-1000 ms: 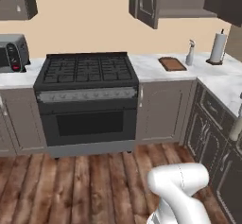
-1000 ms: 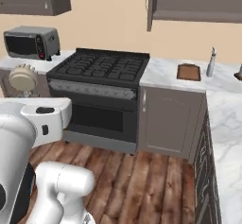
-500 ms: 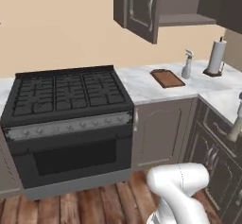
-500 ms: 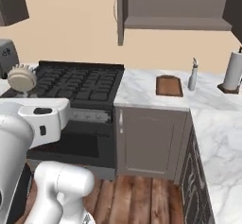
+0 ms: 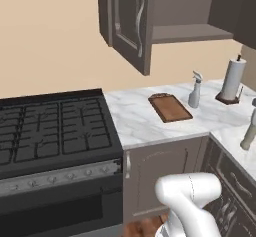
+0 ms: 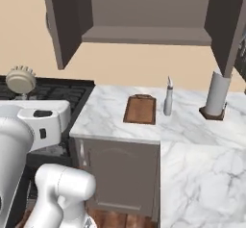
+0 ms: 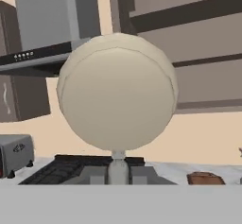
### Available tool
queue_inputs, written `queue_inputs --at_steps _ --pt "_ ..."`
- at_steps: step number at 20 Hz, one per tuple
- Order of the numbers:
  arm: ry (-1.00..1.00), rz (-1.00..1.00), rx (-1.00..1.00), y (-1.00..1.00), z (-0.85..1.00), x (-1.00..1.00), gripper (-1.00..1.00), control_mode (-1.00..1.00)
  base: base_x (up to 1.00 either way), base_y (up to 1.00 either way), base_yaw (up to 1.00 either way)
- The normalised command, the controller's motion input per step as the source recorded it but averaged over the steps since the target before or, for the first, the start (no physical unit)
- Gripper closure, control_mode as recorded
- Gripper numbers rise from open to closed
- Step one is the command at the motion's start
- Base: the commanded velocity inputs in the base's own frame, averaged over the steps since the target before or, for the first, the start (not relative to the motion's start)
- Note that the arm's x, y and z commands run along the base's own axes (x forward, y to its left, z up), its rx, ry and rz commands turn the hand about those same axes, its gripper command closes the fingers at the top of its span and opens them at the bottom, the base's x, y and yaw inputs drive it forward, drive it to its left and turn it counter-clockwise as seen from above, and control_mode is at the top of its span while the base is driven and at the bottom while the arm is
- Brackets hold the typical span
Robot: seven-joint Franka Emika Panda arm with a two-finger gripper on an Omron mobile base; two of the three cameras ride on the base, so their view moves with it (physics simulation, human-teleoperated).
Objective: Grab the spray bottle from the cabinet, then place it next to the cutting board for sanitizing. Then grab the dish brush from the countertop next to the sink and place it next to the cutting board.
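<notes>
Dish brush [image 7: 117,93]: cream-beige round head, center of hand view, standing up over its thin handle, which runs down between the claw [image 7: 118,173] tips; claw clamped on it. Brush also upper left of right base view.

Cutting board [image 5: 170,107]: dark reddish-brown, flat on white marble tabletop [image 5: 137,123], center-right of left base view.

Spray bottle [image 5: 194,90]: pale grey, upright, just right of board.

Cabinet [image 5: 150,21]: upper center, door open, shelf bare.

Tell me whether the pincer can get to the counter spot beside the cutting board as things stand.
Probably yes: the pincer is shut on the dish brush, and the marble countertop on both sides of the cutting board lies bare, though the spray bottle stands close by.
</notes>
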Motion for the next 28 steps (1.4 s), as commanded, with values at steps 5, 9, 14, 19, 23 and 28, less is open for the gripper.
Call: queue_inputs --at_steps 5,9,14,19,23,28 --pt "0.0 0.0 0.0 0.0 0.0 0.0 1.0 1.0 1.0 0.0 0.0" --pt "0.0 0.0 0.0 0.0 0.0 0.0 1.0 1.0 1.0 -0.08 0.01" --pt "0.0 0.0 0.0 0.0 0.0 0.0 1.0 1.0 0.76 -0.33 0.17" --pt "0.0 0.0 0.0 0.0 0.0 0.0 1.0 1.0 0.44 -0.29 0.31" --pt "0.0 0.0 0.0 0.0 0.0 0.0 1.0 1.0 0.4 -0.09 0.11" --pt "0.04 0.01 0.0 -0.04 -0.04 0.03 1.0 -1.0 0.26 -0.08 0.07"
